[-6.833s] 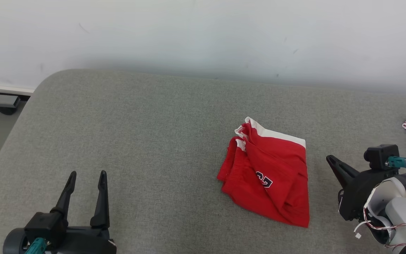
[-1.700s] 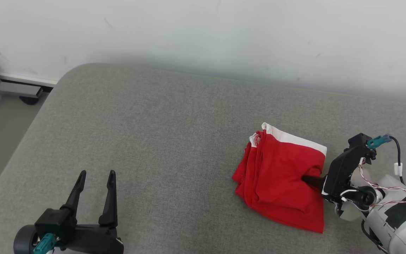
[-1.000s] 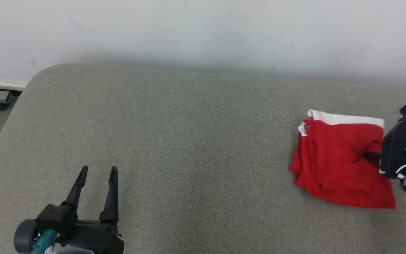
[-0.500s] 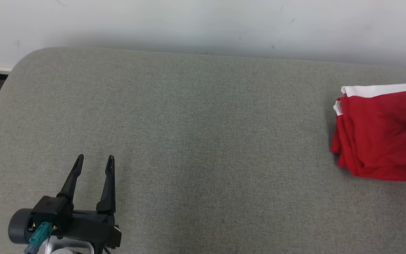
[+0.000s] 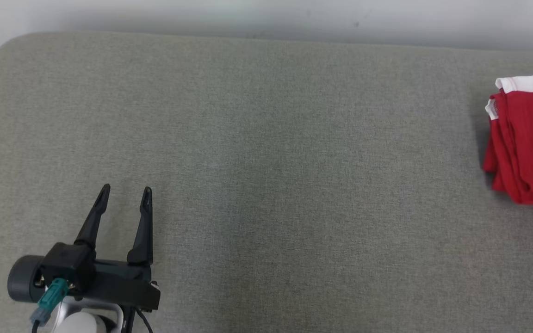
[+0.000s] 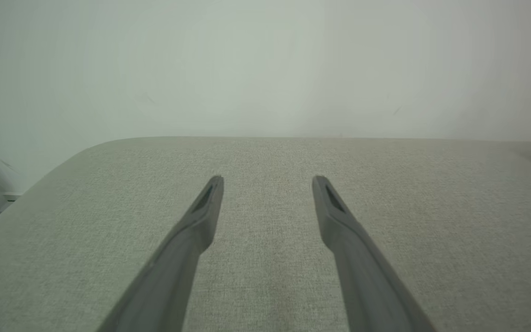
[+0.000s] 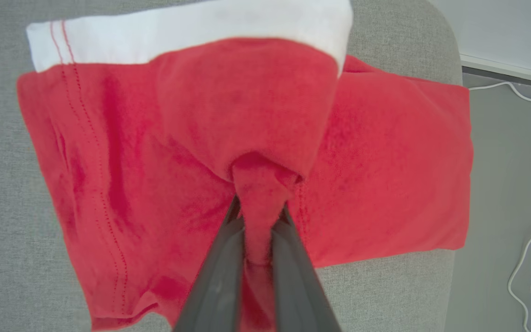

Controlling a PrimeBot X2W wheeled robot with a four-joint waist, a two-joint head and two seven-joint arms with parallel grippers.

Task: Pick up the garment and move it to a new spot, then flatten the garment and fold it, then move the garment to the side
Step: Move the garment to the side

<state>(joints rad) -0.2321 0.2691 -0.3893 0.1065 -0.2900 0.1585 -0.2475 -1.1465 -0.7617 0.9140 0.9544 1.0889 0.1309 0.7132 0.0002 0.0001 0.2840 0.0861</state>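
At the near left, the left gripper (image 5: 126, 188) hovers over the grey bench (image 5: 266, 138), its fingers spread wide and holding nothing. Farther off, at the right edge, lies the folded red garment (image 5: 530, 143) with its white band. The right gripper (image 7: 260, 207) has its fingers pinched narrow on a bunch of the fabric. The garment overlaps another red cloth (image 7: 399, 175) at the bench's rounded end.

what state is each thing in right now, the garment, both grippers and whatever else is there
garment, folded, red with a white band, bunched where it is pinched
right gripper, shut on the garment
left gripper, open, holding nothing, over the cushion
cushion, grey, flat and smooth
other red cloth, lying flat at the cushion's end, partly behind the garment
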